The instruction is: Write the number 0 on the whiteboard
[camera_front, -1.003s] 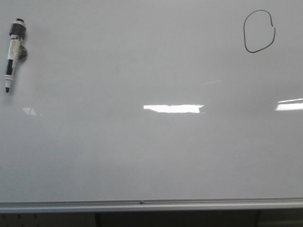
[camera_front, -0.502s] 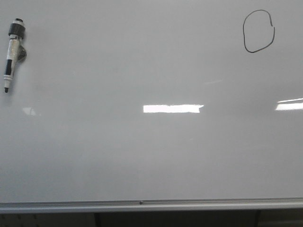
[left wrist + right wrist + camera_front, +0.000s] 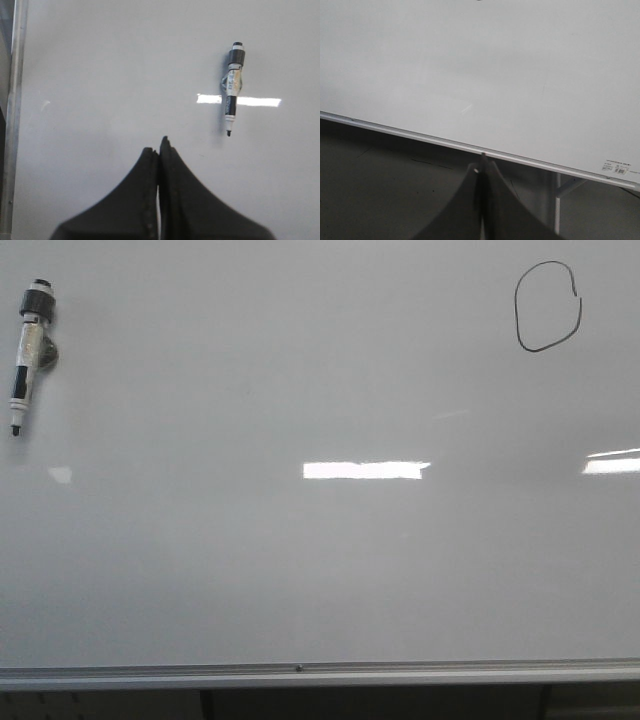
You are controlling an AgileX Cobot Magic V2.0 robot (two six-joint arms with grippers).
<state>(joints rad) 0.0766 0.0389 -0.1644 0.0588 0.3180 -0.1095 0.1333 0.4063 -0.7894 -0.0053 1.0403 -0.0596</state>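
Front view: the whiteboard [image 3: 320, 540] fills nearly the whole frame, glossy white-grey, with bright rectangular glare patches near the middle and at the right edge. A grey rail [image 3: 320, 673] runs along its lower edge.

The 0 [image 3: 547, 306] sits at the board's upper right, well clear of everything else. Thin black oval outline, a bit lopsided, small gap at its upper right.

The marker [image 3: 28, 352] sits against the board at the upper left, far from the 0. White and black body, dark cap end up, tip pointing down. Nothing holds it. Neither arm shows in the front view.

Left wrist view: left gripper [image 3: 159, 149] with its two dark fingers pressed together, no gap between the tips, nothing between them. It faces the board surface. The marker [image 3: 232, 87] lies apart from the fingertips, not touching them, crossed by a strip of glare. A metal edge of the board shows along one side of this view.

Right wrist view: right gripper [image 3: 483, 165] also closed tight, fingers meeting along a thin seam, empty. Its tips line up with the rail [image 3: 470, 145] in this view; contact cannot be told. Beyond the board's edge, a dark floor and a pale stand leg [image 3: 557, 200].
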